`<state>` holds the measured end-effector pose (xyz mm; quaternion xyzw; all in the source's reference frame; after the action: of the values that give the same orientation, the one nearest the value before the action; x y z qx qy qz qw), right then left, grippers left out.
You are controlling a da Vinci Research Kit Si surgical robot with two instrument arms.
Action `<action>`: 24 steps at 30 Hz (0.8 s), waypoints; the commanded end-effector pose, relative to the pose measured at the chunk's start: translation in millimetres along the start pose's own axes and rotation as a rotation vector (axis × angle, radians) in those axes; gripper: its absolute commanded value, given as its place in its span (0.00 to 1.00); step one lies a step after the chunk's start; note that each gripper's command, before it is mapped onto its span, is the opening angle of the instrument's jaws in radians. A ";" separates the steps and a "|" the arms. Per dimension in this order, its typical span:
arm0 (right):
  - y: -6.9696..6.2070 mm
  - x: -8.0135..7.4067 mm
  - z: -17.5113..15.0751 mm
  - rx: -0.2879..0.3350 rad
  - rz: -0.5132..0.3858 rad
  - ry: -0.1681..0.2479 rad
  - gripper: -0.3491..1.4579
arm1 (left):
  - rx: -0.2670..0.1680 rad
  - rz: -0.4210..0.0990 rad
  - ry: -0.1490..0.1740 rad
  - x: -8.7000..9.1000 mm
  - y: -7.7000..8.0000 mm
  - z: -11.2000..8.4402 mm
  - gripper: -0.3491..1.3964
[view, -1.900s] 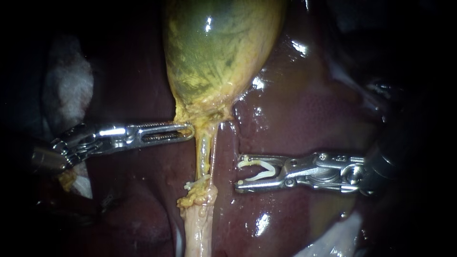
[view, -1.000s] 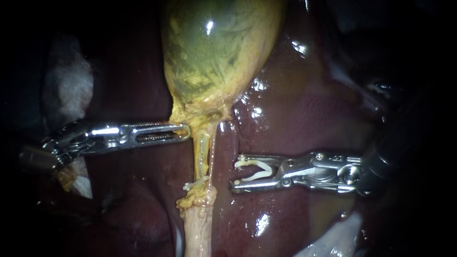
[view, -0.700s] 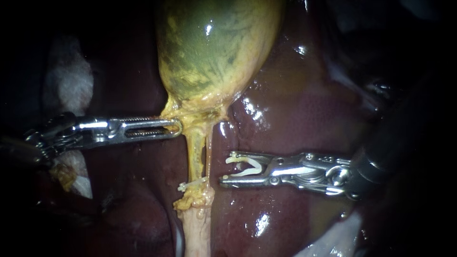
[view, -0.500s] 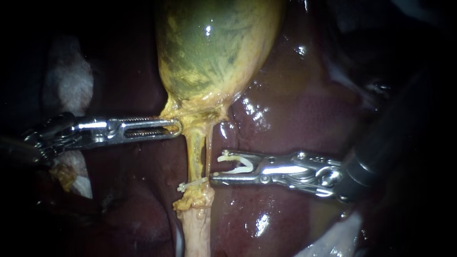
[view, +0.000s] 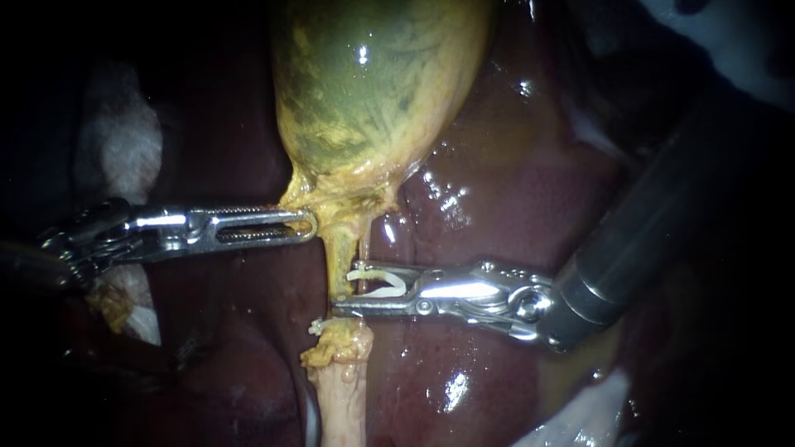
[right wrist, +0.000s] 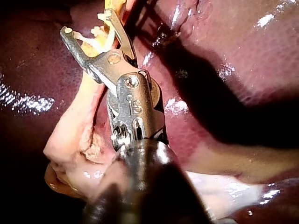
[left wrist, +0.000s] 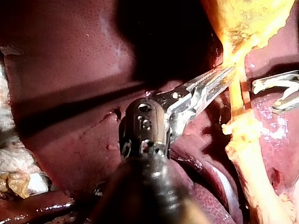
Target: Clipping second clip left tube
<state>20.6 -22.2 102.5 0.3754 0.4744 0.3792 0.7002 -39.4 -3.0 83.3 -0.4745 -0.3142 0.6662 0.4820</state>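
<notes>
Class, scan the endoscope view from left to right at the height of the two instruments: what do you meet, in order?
Left instrument, gripping the gallbladder → left tube, behind the open tips of the right instrument → open clip it carries → its shaft.

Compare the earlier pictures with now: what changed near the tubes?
The right instrument moved left; its pincer, holding an open white clip, now reaches the tubes just above the clip already there. The left instrument pulled the gallbladder neck slightly left. Its hold stays; the new clip is unclosed.
</notes>
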 end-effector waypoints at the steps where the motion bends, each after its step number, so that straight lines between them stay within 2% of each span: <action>1: 0.2 -0.3 0.3 -0.001 0.003 0.001 0.51 | 0.000 0.001 0.000 0.0 0.0 0.0 0.16; 9: 2.0 -2.7 2.0 -0.005 0.008 0.006 0.52 | 0.000 0.000 0.000 0.0 0.3 0.0 0.17; 24: 3.3 -3.8 1.6 -0.003 0.006 0.005 0.49 | -0.001 0.003 0.000 0.2 1.0 -0.1 0.17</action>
<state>20.5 -24.5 107.5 0.3754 0.4738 0.3838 0.6981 -39.7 -3.0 82.3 -0.4755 -0.3140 0.6670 0.4800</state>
